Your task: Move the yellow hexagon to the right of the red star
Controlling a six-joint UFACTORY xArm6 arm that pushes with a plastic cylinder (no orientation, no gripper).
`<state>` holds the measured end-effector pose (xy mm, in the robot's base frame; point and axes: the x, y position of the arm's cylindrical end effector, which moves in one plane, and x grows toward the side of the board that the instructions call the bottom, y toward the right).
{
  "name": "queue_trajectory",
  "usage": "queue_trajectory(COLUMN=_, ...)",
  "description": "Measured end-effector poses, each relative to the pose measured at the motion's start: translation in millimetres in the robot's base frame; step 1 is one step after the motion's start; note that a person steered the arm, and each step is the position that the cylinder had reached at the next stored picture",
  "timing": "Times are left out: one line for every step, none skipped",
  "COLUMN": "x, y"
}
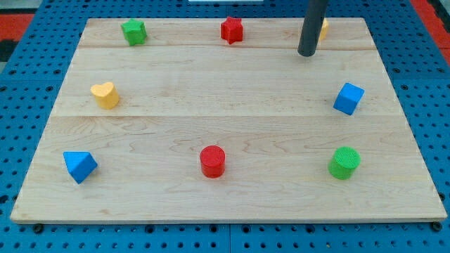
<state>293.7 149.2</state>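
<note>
The red star (231, 29) sits near the view's top edge of the wooden board (225, 204), about midway across. The yellow hexagon (323, 28) lies to the star's right at the same height, mostly hidden behind my dark rod; only a yellow sliver shows at the rod's right side. My tip (306, 53) rests on the board just below and left of the hexagon, well right of the star.
A green star (133, 31) is at top left, a yellow heart (105, 94) at left, a blue triangle (79, 166) at bottom left. A red cylinder (212, 161) is at bottom centre, a green cylinder (344, 162) at bottom right, a blue cube (348, 98) at right.
</note>
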Motion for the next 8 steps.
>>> queue_trajectory(x=0, y=0)
queue_trajectory(x=0, y=0)
queue_trajectory(x=0, y=1)
queue_trajectory(x=0, y=1)
queue_trajectory(x=-1, y=1)
queue_trajectory(x=-2, y=16)
queue_trajectory(x=-38, y=47)
queue_trajectory(x=-78, y=66)
